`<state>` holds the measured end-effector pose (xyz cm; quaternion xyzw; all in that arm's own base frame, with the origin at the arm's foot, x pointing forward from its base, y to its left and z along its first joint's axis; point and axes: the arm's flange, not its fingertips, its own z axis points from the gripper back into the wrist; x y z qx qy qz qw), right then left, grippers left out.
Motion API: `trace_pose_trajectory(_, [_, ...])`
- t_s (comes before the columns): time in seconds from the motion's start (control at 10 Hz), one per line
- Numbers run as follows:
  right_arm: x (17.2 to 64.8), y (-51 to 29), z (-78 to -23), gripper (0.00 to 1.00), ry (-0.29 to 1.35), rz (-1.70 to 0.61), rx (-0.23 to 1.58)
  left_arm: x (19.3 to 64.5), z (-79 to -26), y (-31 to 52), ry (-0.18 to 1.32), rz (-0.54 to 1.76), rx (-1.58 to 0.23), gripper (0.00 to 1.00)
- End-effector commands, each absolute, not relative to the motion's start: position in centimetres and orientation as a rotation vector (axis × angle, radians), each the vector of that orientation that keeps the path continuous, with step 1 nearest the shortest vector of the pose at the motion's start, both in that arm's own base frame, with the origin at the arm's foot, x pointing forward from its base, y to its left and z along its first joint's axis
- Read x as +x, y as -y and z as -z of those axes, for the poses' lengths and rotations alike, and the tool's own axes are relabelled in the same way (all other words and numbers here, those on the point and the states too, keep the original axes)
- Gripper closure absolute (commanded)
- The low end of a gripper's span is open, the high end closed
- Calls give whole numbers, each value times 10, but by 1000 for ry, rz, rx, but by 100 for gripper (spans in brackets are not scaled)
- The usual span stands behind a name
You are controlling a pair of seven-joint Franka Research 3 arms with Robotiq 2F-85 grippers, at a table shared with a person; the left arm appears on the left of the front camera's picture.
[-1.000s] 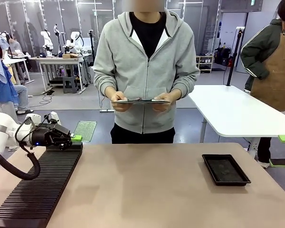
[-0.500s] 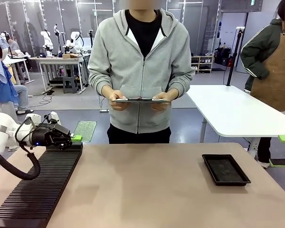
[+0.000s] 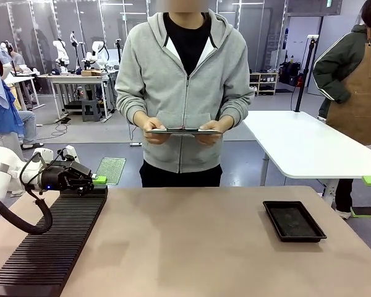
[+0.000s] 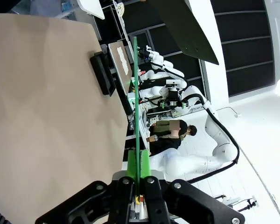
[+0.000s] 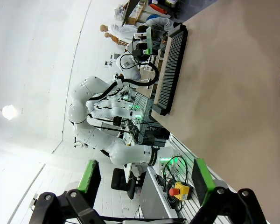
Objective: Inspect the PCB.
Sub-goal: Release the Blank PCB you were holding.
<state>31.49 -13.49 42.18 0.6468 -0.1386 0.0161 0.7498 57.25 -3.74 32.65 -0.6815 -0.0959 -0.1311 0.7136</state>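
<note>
**Left arm has the circuit board by the rim: thoughts on the grip**

So the left gripper (image 3: 98,179) is pinched tight on the circuit board (image 3: 111,170). It holds the board out past the far left corner of the table (image 3: 191,247), just beyond the far end of the black slotted rack (image 3: 49,241). From the left wrist camera the board runs edge-on straight out from between the green pads (image 4: 130,164). That means the grip is on one narrow strip of the rim and the rest hangs free. The right gripper (image 5: 144,179) is spread wide with nothing in it. At the far side a person holds a clipboard (image 3: 183,130) flat in both hands. A black tray (image 3: 294,221) sits on the right of the table.

My take on handling: the board looks thin and light. It's probably stiff enough to stay flat, though it may flex a bit if swung. The speckled face is likely the delicate part, so I'd only ever grab the bare edges. With such a small bite on a smooth rim, I'd guess it could pivot or slip if the arm moves fast. Slow turns seem safest.
</note>
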Motion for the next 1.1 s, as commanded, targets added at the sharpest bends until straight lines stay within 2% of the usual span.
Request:
trace_pose_trajectory(0.0, [313, 136, -422, 0, 303, -41, 1416, 571, -326, 40, 206, 292, -1509, 97])
trace_pose_trajectory(1.0, [313, 136, -422, 0, 303, -41, 1416, 571, -326, 40, 206, 292, -1509, 97])
